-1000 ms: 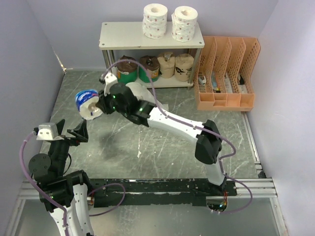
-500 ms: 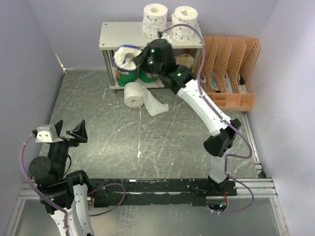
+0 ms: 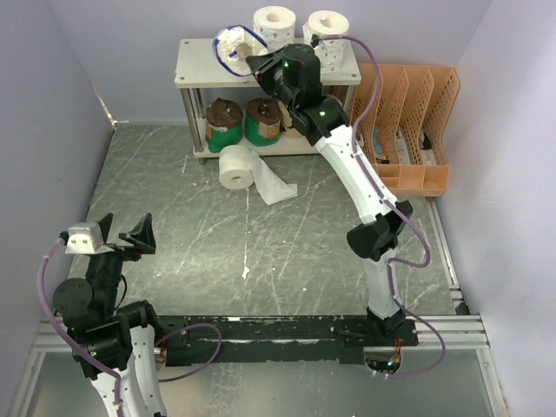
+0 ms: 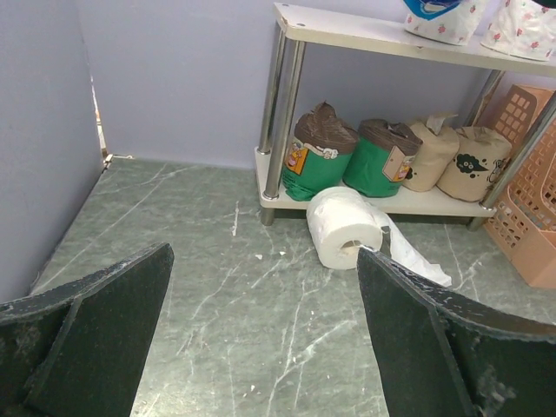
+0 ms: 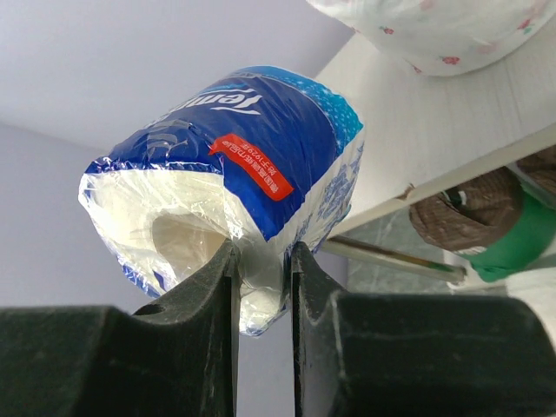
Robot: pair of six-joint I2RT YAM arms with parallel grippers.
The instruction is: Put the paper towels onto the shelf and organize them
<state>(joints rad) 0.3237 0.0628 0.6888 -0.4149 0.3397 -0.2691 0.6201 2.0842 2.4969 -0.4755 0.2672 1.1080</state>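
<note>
**Blue-wrapped roll held over the shelf's top board**

Nearest, the left claw [image 3: 124, 233] hangs released and empty over the bench [image 3: 174, 217]. Beyond it a plain white roll [image 3: 235, 166] lies on the bench just before the shelf [image 3: 200, 65], its loose sheet [image 3: 276, 185] trailing right. Two green-wrapped rolls [image 3: 224, 123] and two tan rolls [image 4: 427, 155] fill the lower board. Farthest, the right claw [image 5: 261, 261] is clenched on the blue-white roll [image 5: 261, 148] above the top board's left part, beside the patterned rolls [image 3: 274, 26]; contact with the board cannot be told.

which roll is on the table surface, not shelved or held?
The plain white roll with the loose trailing sheet, in front of the shelf; every other is shelved or gripped.
</note>
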